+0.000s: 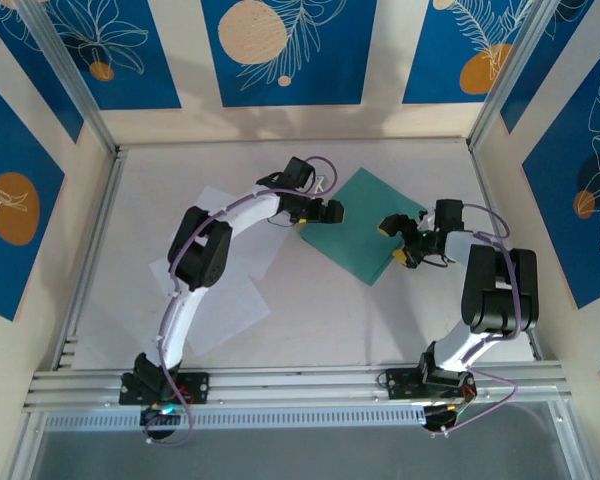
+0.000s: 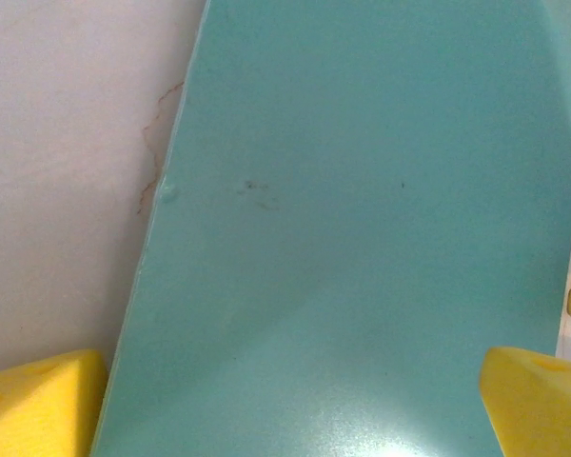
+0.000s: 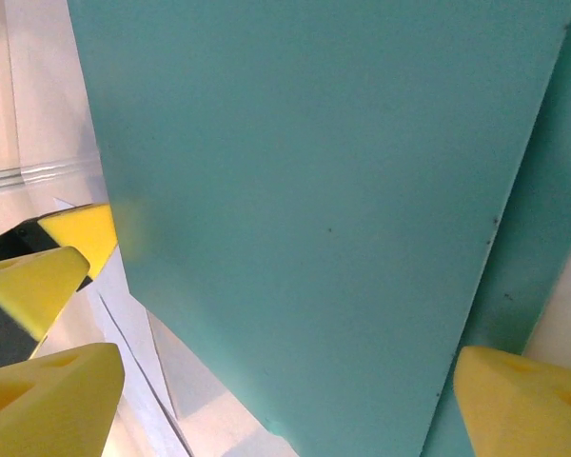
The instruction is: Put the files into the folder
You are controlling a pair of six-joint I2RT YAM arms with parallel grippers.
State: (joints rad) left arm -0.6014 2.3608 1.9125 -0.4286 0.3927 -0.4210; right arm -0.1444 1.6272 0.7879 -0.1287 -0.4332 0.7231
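Folder: the folder (image 1: 365, 225) lies closed and flat on the tabletop (image 1: 400, 330), right of centre, turned like a diamond with one corner toward the back wall.
Folder long axis: it runs on a diagonal from far right to near left, so the two long edges face far left and near right.
Files: the files (image 1: 230, 310) are white sheets spread loosely on the left side, close beside the folder and partly under the left arm's forearm.
Left tool: the left tool (image 1: 320, 212) has its fingers wide apart and holds nothing. It hovers at the folder's far-left long edge, near the left corner. In the left wrist view that edge crosses between the pads.
Right tool: the right tool (image 1: 405, 243) also has its fingers spread and empty, at the opposite, near-right long edge. In the right wrist view a darker teal strip (image 3: 547, 248) shows past the cover's edge, probably the lower leaf.
Key relation: each tool faces one long edge, so the folder lies between them, across their line.
Nearer arm: the left arm is nearer the files, which lie behind its tool toward its base. The right arm reaches only the folder.
Step in hand: probably opening the cover, since no sheet is inside yet.
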